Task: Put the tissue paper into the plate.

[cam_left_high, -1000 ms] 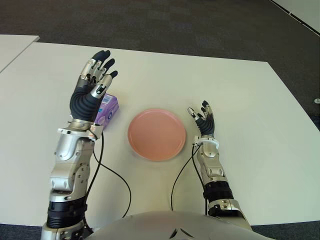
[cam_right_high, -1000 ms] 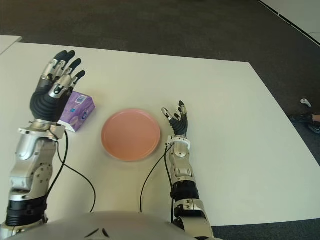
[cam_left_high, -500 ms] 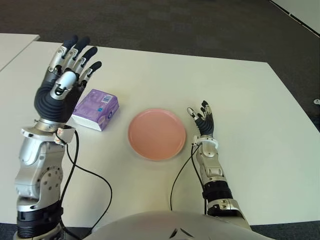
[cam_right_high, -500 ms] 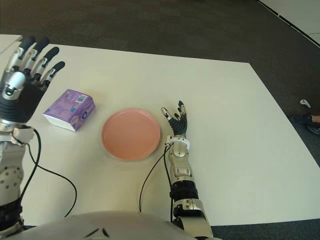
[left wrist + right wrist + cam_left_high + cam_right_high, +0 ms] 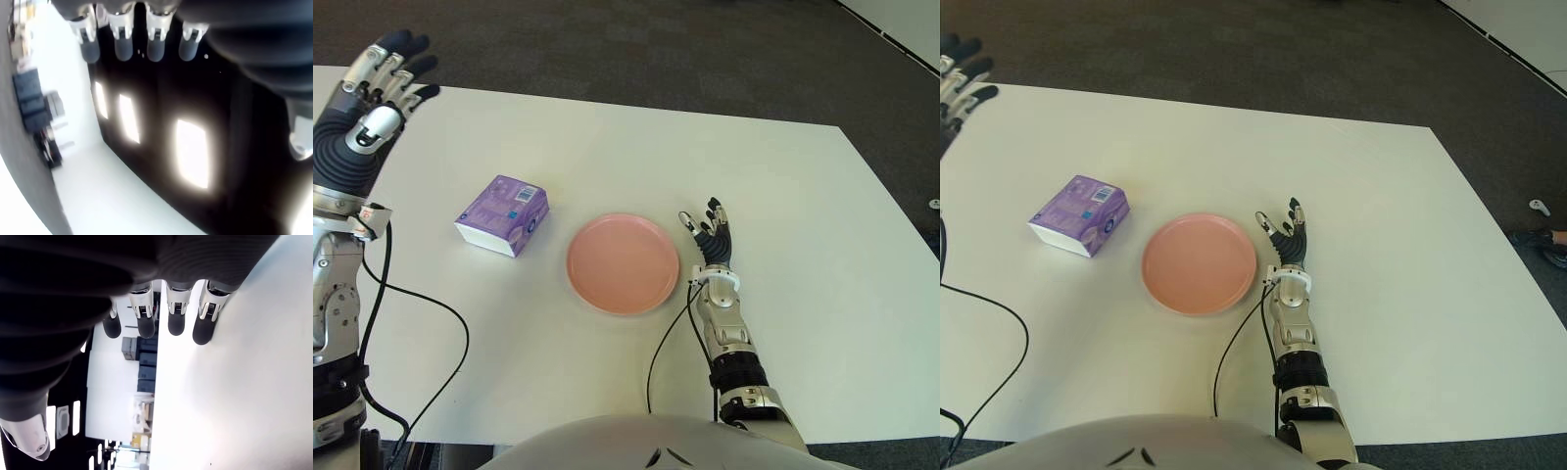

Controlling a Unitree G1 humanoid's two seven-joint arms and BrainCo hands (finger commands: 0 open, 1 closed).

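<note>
A purple pack of tissue paper (image 5: pixel 503 213) lies on the white table (image 5: pixel 783 196), a short way left of a round pink plate (image 5: pixel 623 262). The plate holds nothing. My left hand (image 5: pixel 367 108) is raised high at the far left, well apart from the pack, fingers spread and holding nothing. My right hand (image 5: pixel 711 238) shows just right of the plate with its fingers extended and empty; its fingers (image 5: pixel 171 318) point straight out in the right wrist view.
Dark carpet (image 5: pixel 656 49) lies beyond the table's far edge. A black cable (image 5: pixel 431 313) runs from my left arm over the near left of the table. Another white table corner (image 5: pixel 1528 29) shows at the upper left.
My left hand has lifted away from the tissue pack and swung up and to the left, uncovering the pack. The pack, plate and right hand stay where they were.
</note>
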